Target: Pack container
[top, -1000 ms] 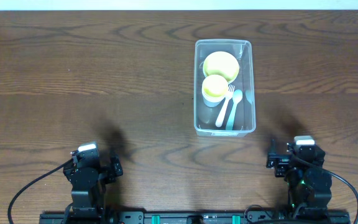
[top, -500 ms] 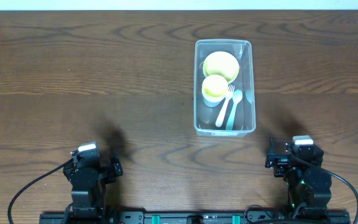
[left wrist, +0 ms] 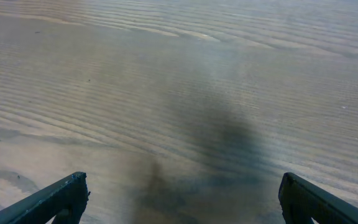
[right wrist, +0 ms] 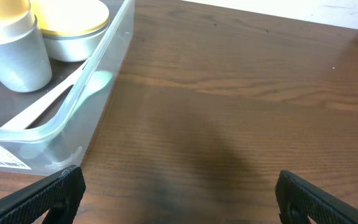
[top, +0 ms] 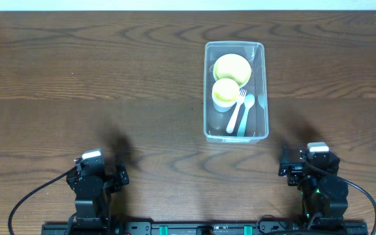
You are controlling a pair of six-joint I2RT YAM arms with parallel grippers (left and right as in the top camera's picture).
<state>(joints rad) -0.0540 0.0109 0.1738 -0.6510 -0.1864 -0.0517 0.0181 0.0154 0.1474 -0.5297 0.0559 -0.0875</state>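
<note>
The clear plastic container point(top: 261, 91) stands on the table right of centre. Inside it are a yellow bowl point(top: 232, 67), a yellow-lined cup point(top: 226, 93), a white fork point(top: 235, 112) and a pale green spoon point(top: 245, 115). In the right wrist view the container's near corner point(right wrist: 61, 134) is at the left, with the cup point(right wrist: 14, 46), bowl point(right wrist: 73, 28) and utensils inside. My left gripper point(left wrist: 180, 199) is open and empty over bare wood at the front left point(top: 95, 176). My right gripper point(right wrist: 179, 196) is open and empty at the front right point(top: 313, 168), below the container.
The dark wooden table point(top: 109, 85) runs to a white edge at the back. A white label point(right wrist: 2, 155) is stuck on the container's near wall.
</note>
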